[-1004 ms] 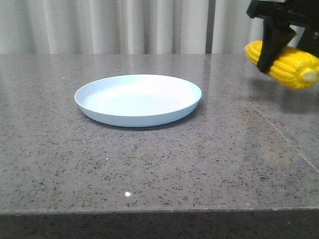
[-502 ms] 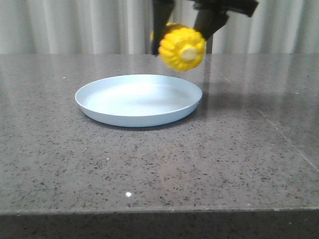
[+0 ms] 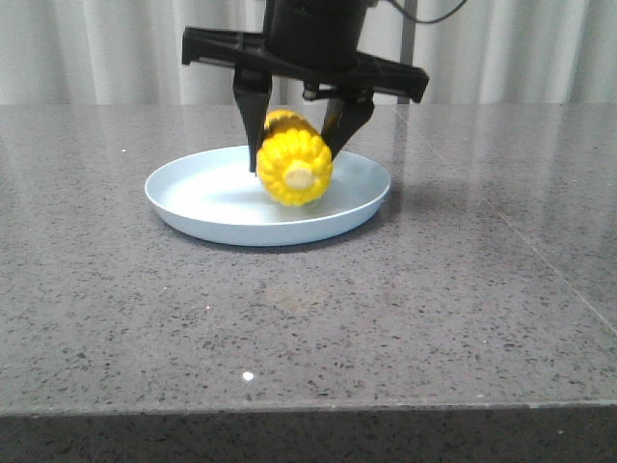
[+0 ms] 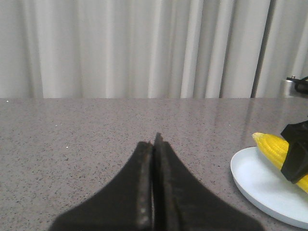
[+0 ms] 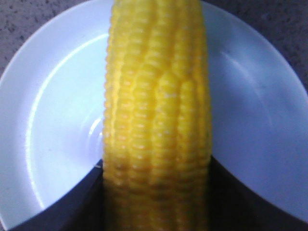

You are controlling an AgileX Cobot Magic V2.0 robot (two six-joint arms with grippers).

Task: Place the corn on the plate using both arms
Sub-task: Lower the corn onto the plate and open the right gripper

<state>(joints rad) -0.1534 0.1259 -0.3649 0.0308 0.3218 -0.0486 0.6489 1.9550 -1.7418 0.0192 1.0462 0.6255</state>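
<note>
My right gripper (image 3: pixel 294 159) is shut on the yellow corn (image 3: pixel 293 166), its cream stub end facing the camera. It holds the cob low over the middle of the pale blue plate (image 3: pixel 193 207); I cannot tell if the cob touches the plate. In the right wrist view the corn (image 5: pixel 156 120) runs between the two dark fingers (image 5: pixel 72 204), with the plate (image 5: pixel 57 110) beneath. My left gripper (image 4: pixel 154 144) is shut and empty above the table, left of the plate (image 4: pixel 260 178), where the corn (image 4: pixel 276 147) also shows. The left gripper is out of the front view.
The plate stands on a grey speckled stone table (image 3: pixel 434 309). A pale curtain (image 3: pixel 116 48) hangs behind the table's far edge. The table's front edge runs near the bottom of the front view.
My right gripper has carried the corn from the far right, leftward and down, to just over the plate's middle. The cob has turned so its stub end faces the camera.
</note>
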